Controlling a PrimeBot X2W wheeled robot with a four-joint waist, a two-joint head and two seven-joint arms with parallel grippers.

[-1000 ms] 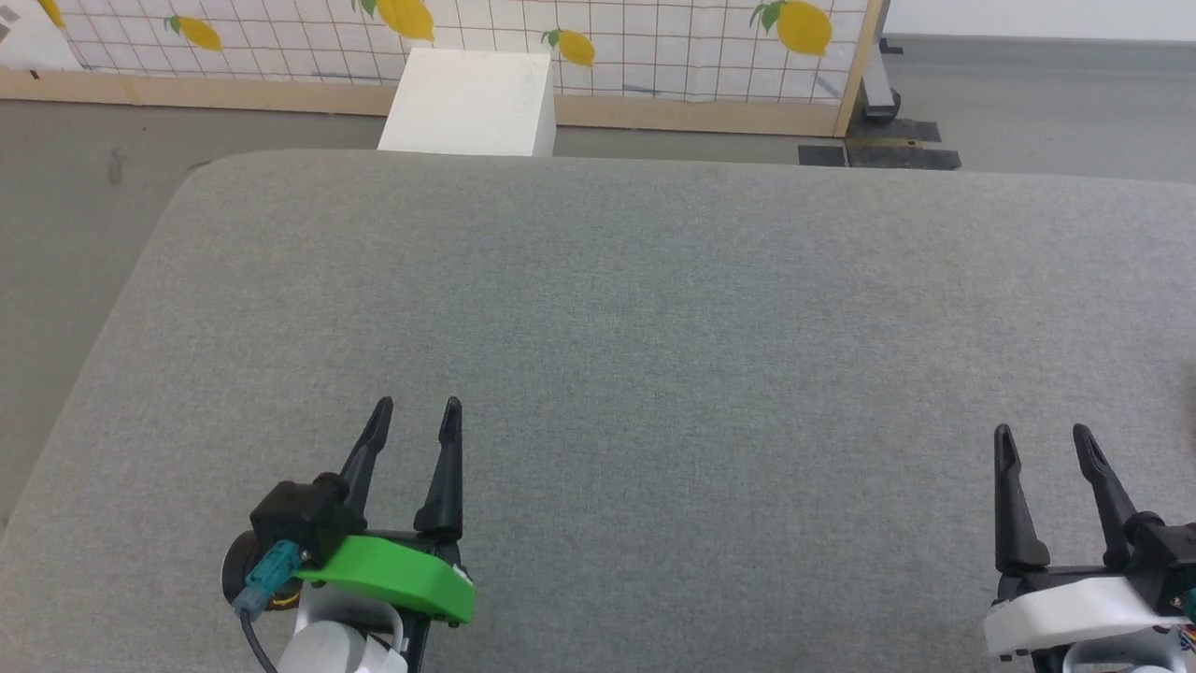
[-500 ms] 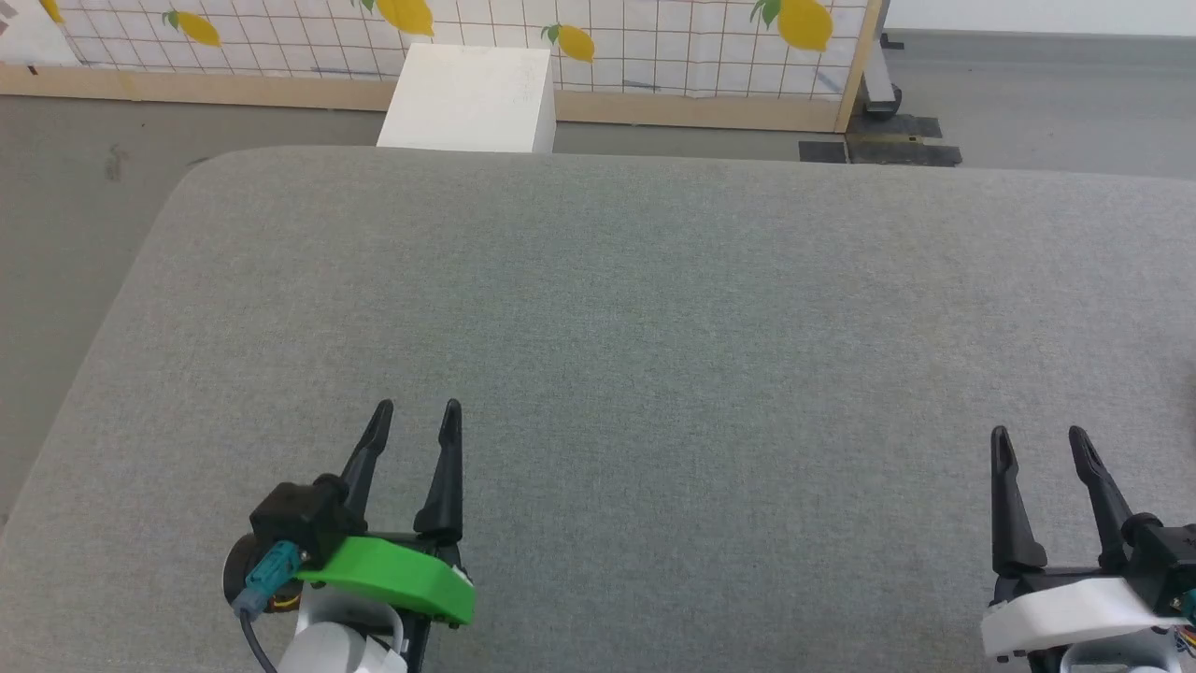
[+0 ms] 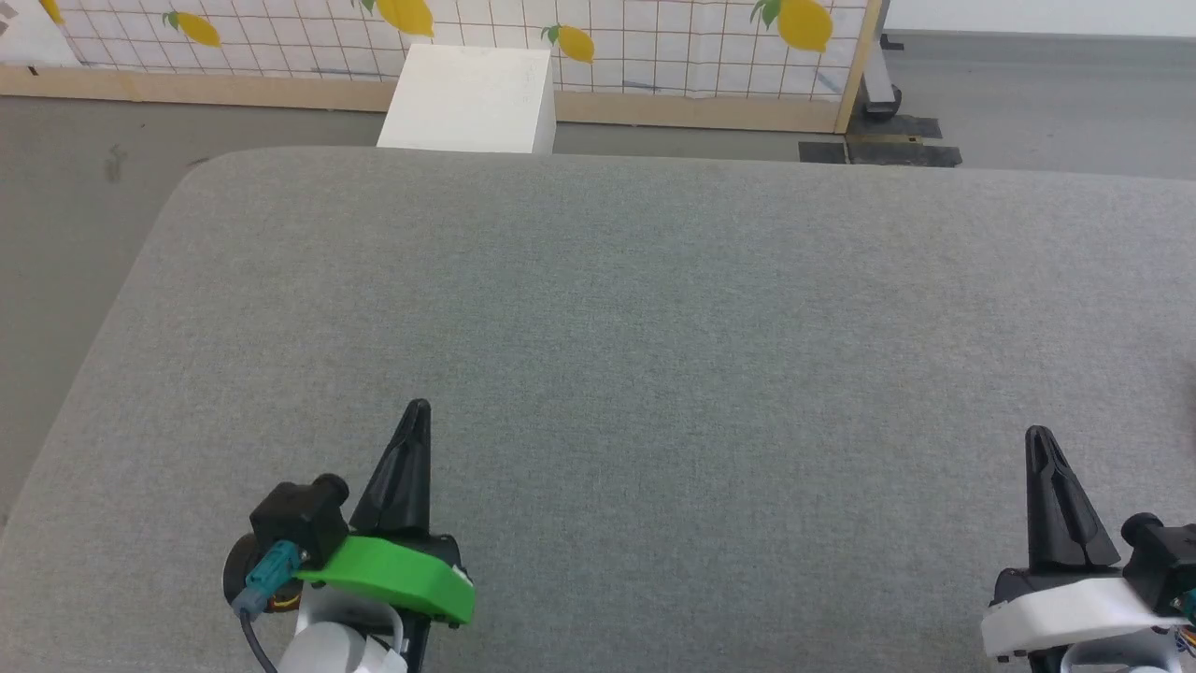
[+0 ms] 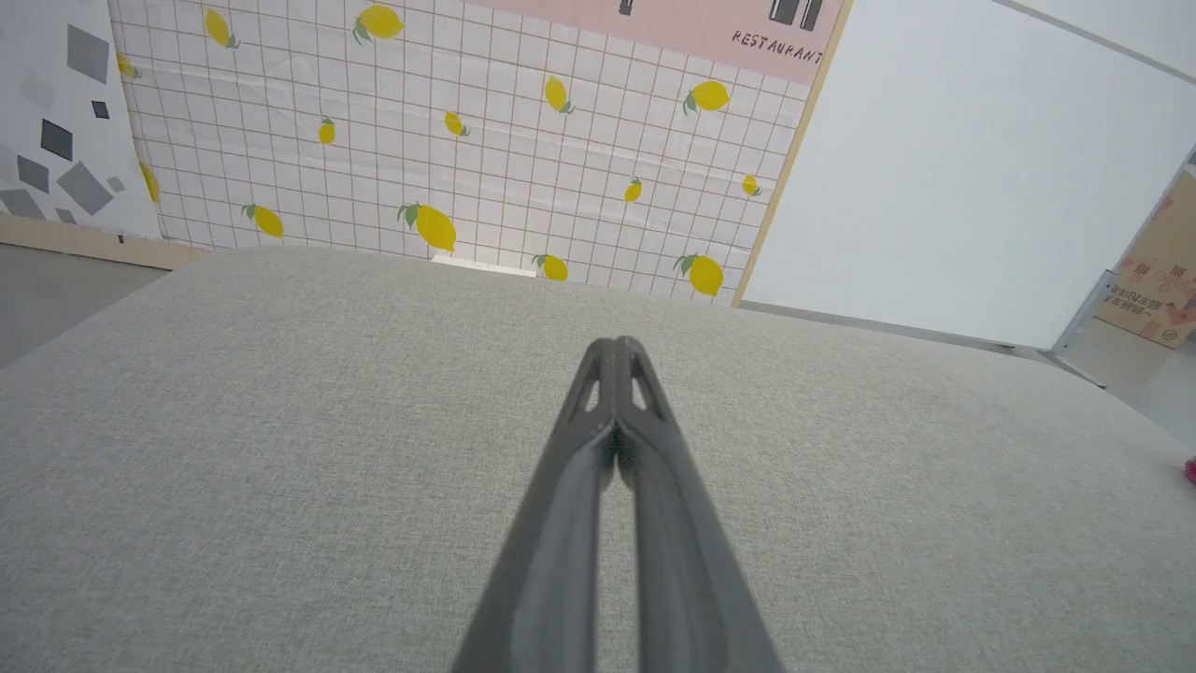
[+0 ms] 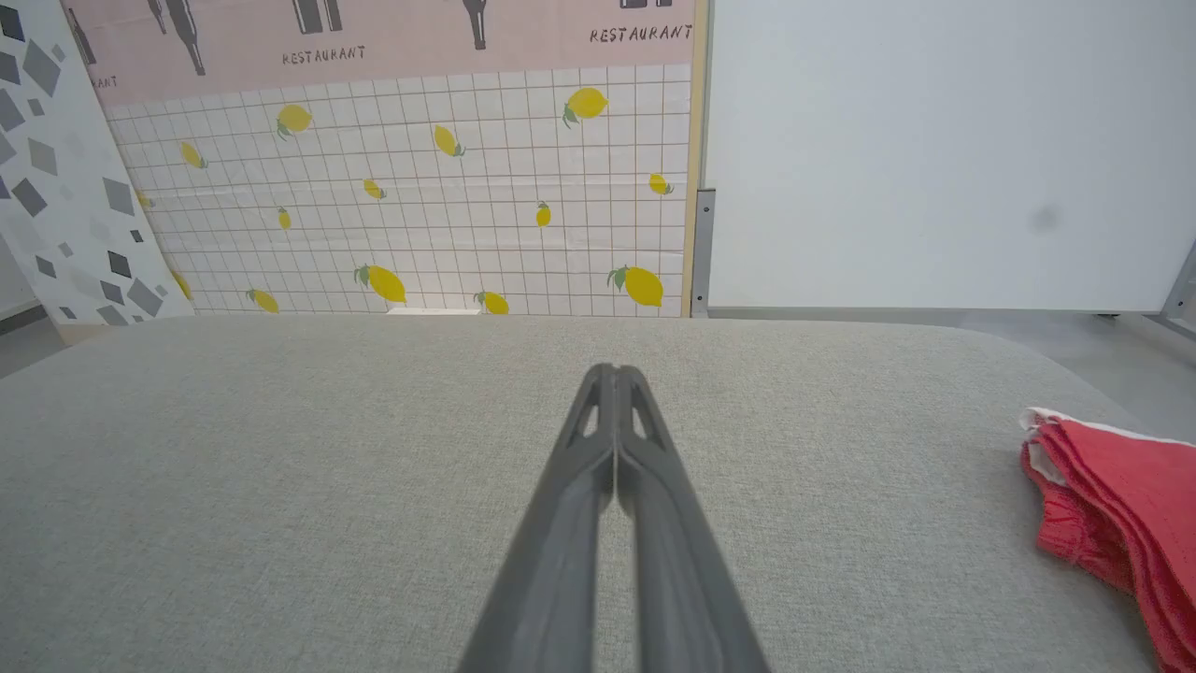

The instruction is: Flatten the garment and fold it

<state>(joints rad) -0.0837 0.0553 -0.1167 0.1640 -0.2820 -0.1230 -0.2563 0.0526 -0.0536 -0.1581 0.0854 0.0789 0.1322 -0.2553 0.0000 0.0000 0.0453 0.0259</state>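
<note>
both left pincer and right pincer are hanging closed, empty; red cloth garment is lying at the right edge of the grey fabric worktop.

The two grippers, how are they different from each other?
The left gripper has a green cover at its base; the right gripper has a white cover. The red garment lies nearer the right gripper than the left gripper. Both are dark, shut and holding nothing, above the grey surface.
</note>
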